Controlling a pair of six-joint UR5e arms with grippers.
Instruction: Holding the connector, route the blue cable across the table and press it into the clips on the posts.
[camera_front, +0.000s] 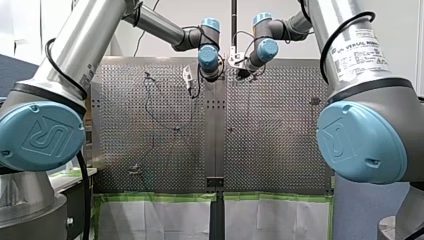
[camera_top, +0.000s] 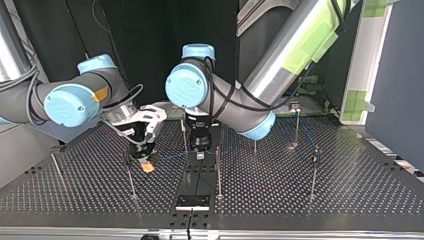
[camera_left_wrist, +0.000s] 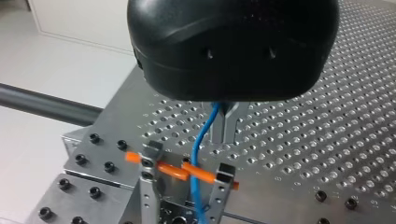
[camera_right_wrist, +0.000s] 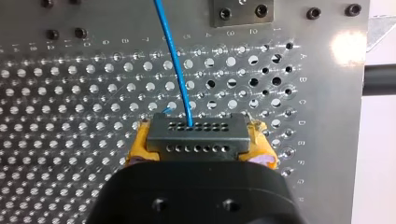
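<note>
Top view, perforated metal table (camera_top: 350, 192), dark backdrop (camera_top: 145, 40) behind

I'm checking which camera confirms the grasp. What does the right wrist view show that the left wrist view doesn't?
Only the right wrist view shows the grey connector, clamped between the yellow pads of my right claw, with the blue cable leaving one of its holes. Only the left wrist view shows my left claw and, ahead of it, two metal uprights bridged by orange pieces, with the cable dropping between them. Both views show the blue cable and the perforated table.
</note>
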